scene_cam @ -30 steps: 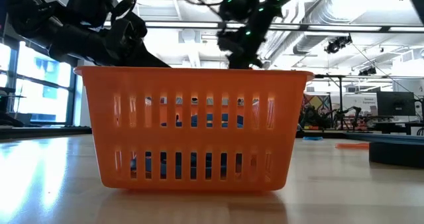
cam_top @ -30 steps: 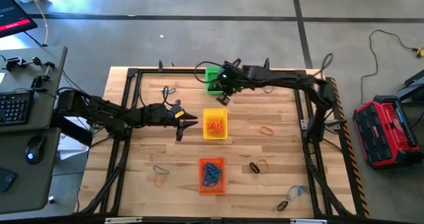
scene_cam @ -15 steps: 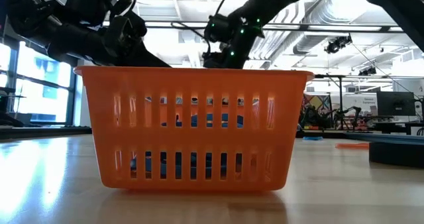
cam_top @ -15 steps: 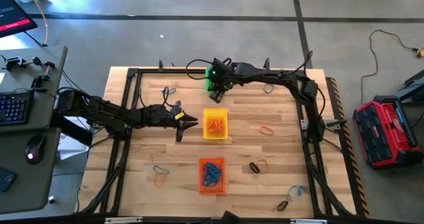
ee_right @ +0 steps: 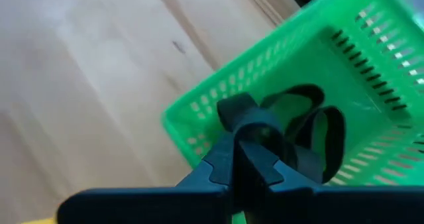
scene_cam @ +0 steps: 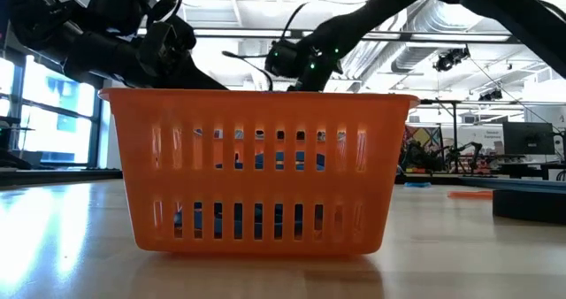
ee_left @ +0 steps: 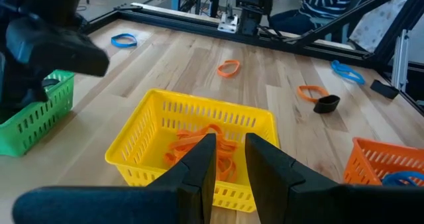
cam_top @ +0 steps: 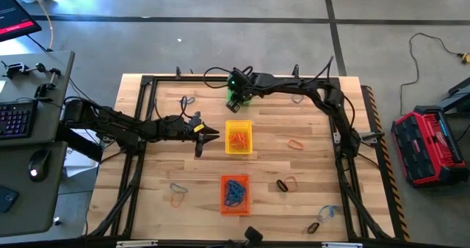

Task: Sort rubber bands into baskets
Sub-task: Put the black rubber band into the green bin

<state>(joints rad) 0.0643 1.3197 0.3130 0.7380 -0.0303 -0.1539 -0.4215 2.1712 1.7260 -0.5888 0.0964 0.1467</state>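
The right claw [ee_right: 246,159] hangs over the near rim of the green basket [ee_right: 278,91], its fingers pressed together on a black rubber band [ee_right: 311,128] whose loops droop from the tips into the basket beneath. In the high view this claw [cam_top: 236,94] sits at the far edge of the bench [cam_top: 308,174], with the yellow basket [cam_top: 238,137] just beyond it toward the middle and the orange basket [cam_top: 234,194] farther on in the same line. The left claw [ee_left: 228,164] hovers just short of the yellow basket [ee_left: 152,138], fingers a little apart and holding nothing; orange bands [ee_left: 199,144] lie in the basket right ahead of its tips. Past that basket, loose bands are scattered over the boards: an orange one [ee_left: 228,67], another orange one [ee_left: 310,91] touching a black one [ee_left: 326,103], and blue ones [ee_left: 123,40] farther off. The orange basket [scene_cam: 256,171] holds blue bands [scene_cam: 265,162].
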